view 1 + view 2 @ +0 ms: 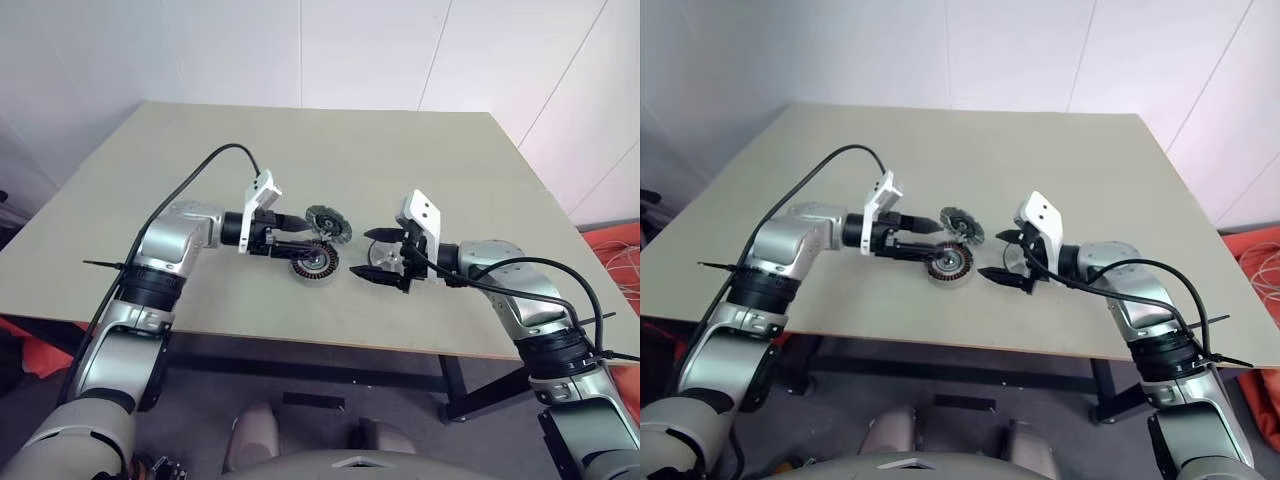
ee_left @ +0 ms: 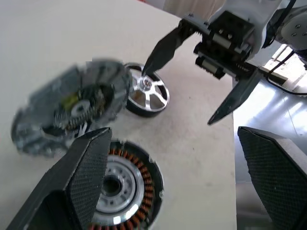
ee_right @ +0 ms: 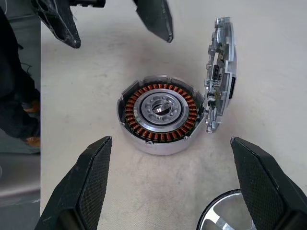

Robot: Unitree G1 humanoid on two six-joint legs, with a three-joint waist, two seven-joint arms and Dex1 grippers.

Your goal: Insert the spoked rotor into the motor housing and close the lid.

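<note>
— Table (image 1: pixel 420 170) state?
— Motor housing (image 3: pixel 159 113) sits near the front edge, lid (image 3: pixel 218 74) tilted up beside it, spoked rotor (image 2: pixel 147 96) close by — left claw (image 1: pixel 318 243) and right claw (image 1: pixel 372 254) both spread, empty.

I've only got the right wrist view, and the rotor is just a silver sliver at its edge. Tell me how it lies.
Observer: The spoked rotor lies flat on the table, spokes up, apart from the motor housing, on your right arm's side of it.
Operator: Report where my right gripper stands against it.
Observer: The right gripper is open. Both fingertips hang out beyond the rotor's rim. Whether it touches I cannot tell.
Operator: Now the left one.
Observer: The left gripper is open and empty, with the motor housing below its fingers.
</note>
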